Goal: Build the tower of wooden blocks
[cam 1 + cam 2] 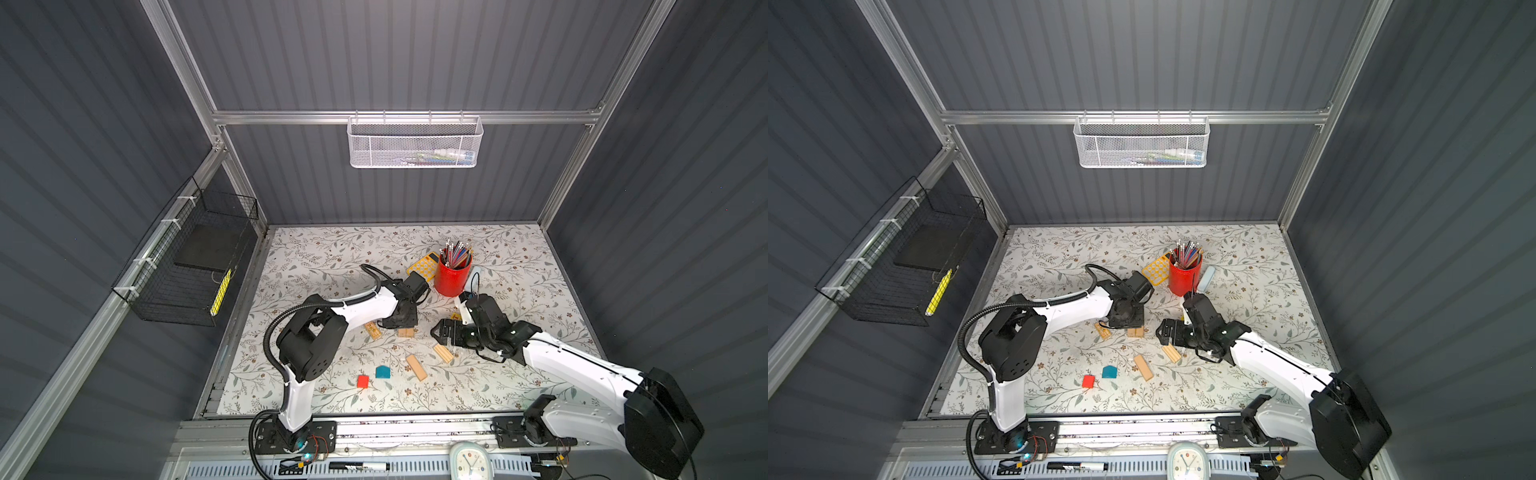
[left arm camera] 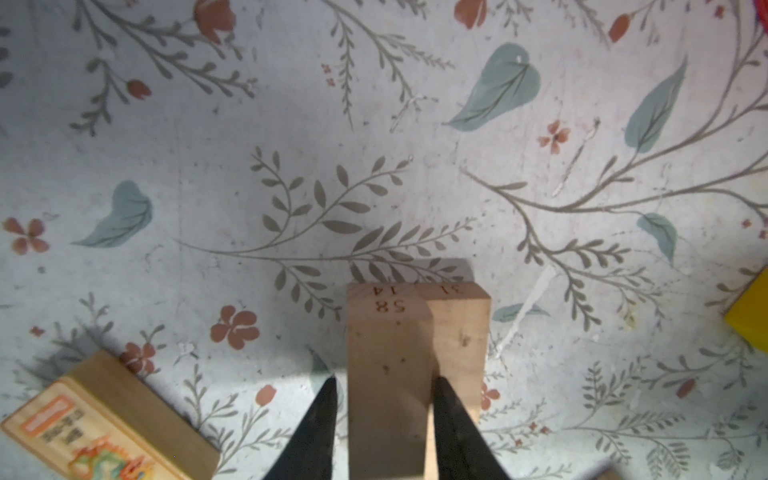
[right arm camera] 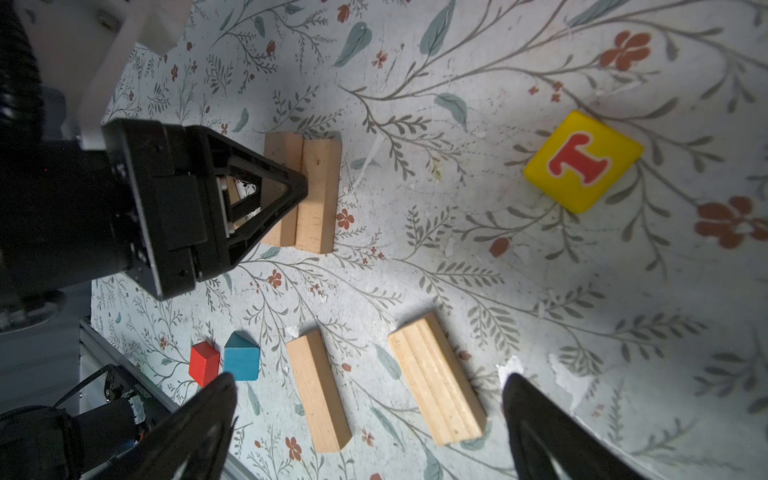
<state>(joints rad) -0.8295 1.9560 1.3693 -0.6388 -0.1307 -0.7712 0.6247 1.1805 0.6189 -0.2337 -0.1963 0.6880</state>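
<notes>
Of the wood block tower, two tan planks [image 1: 406,332] [image 3: 303,191] lie side by side on the floral mat. My left gripper [image 2: 386,384] [image 1: 402,326] straddles one plank [image 2: 390,374], with a thin gap at one finger, so it is open. A printed plank [image 2: 104,424] [image 1: 372,331] lies beside it. My right gripper [image 3: 370,380] [image 1: 440,332] hangs wide open and empty above a grooved plank [image 3: 436,382] and a plain plank [image 3: 318,390]. The red cube [image 3: 203,363], the teal house block [image 3: 242,359] and the yellow lettered cube [image 3: 582,162] lie apart on the mat.
A red pencil cup [image 1: 452,278] and a yellow calculator [image 1: 424,266] stand behind both grippers, with a pale blue case [image 1: 1206,277] beside the cup. A white mesh basket [image 1: 415,143] hangs on the back wall. A black wire basket [image 1: 187,266] hangs on the left wall.
</notes>
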